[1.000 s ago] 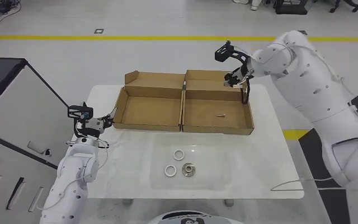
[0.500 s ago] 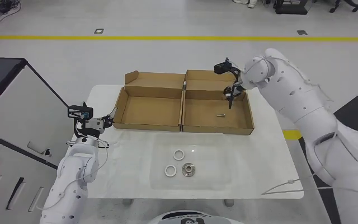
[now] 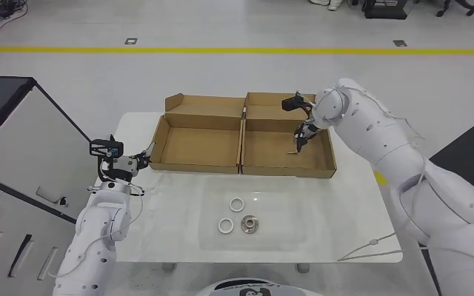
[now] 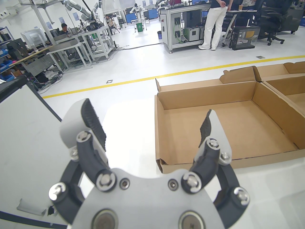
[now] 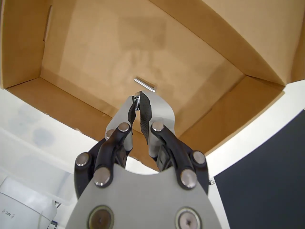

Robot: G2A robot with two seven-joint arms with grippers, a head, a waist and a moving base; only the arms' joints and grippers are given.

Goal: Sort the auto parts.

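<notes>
A plain brown left box [image 3: 196, 144] and matching right box [image 3: 266, 152] on a white bench [image 3: 333, 214], with a white ring [image 3: 237, 204], a second ring [image 3: 225, 225] also white, a silver-grey metal part [image 3: 250, 223], a silver pin [image 5: 144, 85] and a silver screw [image 5: 136, 104]. A yellow line [image 3: 148, 49] stripes the pale grey floor [image 3: 222, 81].

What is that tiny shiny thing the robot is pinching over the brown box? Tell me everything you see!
It is a small silver metal screw with spiral threads. The right gripper is shut on it, squeezing it between two black ribbed pads, so only a short threaded stretch shows. It hangs inside the open brown cardboard box, above the floor, close to a smooth silver metal pin lying there. Only the pads appear to touch it.
</notes>
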